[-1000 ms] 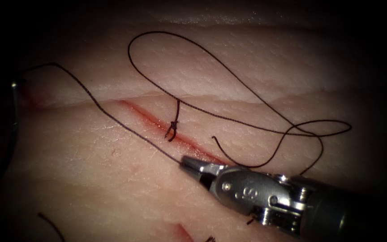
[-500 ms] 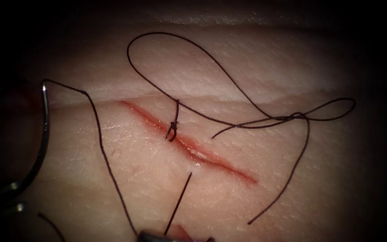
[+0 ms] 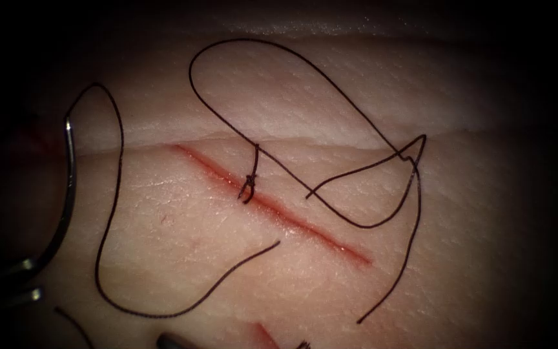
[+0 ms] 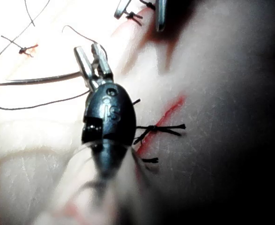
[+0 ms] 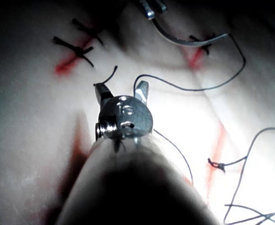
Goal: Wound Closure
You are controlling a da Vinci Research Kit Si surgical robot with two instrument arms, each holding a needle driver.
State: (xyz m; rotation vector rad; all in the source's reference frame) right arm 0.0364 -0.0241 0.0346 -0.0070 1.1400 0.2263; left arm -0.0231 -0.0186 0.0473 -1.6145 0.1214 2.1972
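The needle is gripped near its tip end by the left claw, clear of the tissue. The right claw is spread open, empty. Slack thread nearby could easily get snagged.

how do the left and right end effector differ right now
The left end effector is shut on the needle near its pointed end; the right end effector is open, holding nothing. The needle is left of the cut, outside the tissue. Both are metal needle drivers.
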